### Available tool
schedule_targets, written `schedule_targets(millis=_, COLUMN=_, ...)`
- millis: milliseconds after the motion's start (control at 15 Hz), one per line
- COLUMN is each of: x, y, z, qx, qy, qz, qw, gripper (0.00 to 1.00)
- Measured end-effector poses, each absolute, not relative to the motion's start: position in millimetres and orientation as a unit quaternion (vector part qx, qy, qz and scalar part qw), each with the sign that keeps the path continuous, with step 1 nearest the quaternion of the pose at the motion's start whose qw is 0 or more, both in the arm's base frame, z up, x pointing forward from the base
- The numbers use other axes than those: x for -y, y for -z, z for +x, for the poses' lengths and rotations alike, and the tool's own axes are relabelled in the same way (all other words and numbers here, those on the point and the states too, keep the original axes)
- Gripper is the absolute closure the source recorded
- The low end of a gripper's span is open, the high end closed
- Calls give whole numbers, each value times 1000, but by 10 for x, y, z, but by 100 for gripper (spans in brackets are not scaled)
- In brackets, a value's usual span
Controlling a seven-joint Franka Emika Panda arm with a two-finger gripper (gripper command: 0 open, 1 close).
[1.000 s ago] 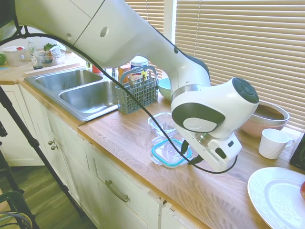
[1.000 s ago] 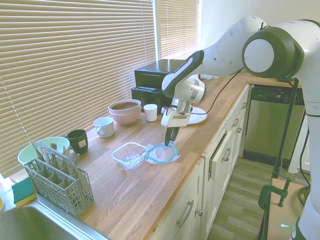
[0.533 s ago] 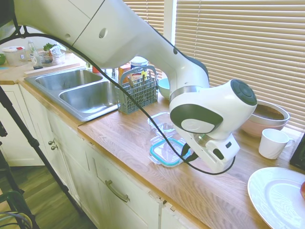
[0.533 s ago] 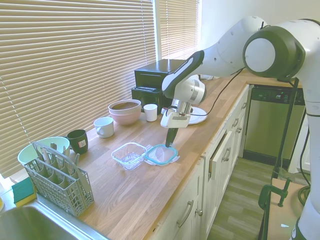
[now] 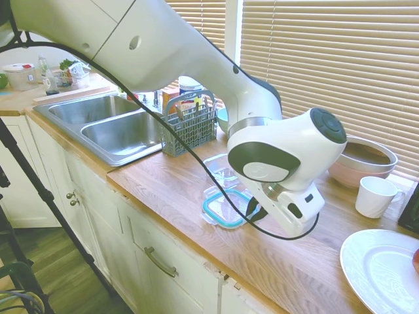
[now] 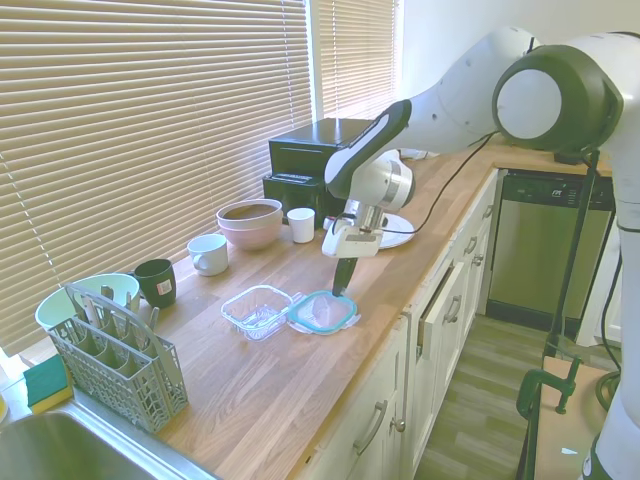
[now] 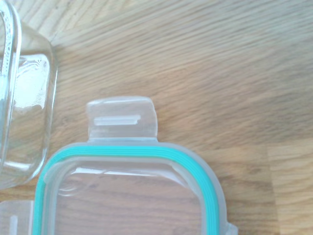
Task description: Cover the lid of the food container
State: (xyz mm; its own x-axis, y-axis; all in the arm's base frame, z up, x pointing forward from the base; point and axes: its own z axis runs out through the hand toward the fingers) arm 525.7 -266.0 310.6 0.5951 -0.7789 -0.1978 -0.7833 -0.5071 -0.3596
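Note:
The lid [image 6: 320, 311] is clear with a teal rim and lies low over the wooden counter [image 6: 260, 390] near its front edge. One side of the lid [image 5: 226, 208] reaches the clear square food container [image 6: 258, 308], which stands open beside it [image 5: 221, 169]. My gripper [image 6: 342, 289] points down at a slant at the lid's far edge, and its dark fingers look pinched together on that rim. The wrist view shows a lid corner [image 7: 127, 196] with one snap tab, and the container wall [image 7: 24, 107] close by.
A pink bowl [image 6: 250, 222], a white mug [image 6: 208, 253], a small white cup [image 6: 301, 224] and a dark mug [image 6: 155, 280] line the window side. A grey cutlery basket [image 6: 115, 355] and a sink [image 5: 111, 124] lie beyond the container. A white plate [image 5: 383, 268] sits behind the arm.
My gripper and the lid have shifted a little toward the food container, so the lid's near side now meets it. Nothing else has moved.

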Motion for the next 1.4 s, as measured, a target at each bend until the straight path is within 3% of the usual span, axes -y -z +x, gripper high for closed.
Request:
schedule_targets(millis=800, x=2471, y=-4244, z=4917, qx=-473, qy=52, qz=-860, qw=185, gripper=100)
schedule_targets(millis=1400, x=2172, y=-4866, z=5124, qx=-480, qy=68, qz=-860, qw=159, gripper=100)
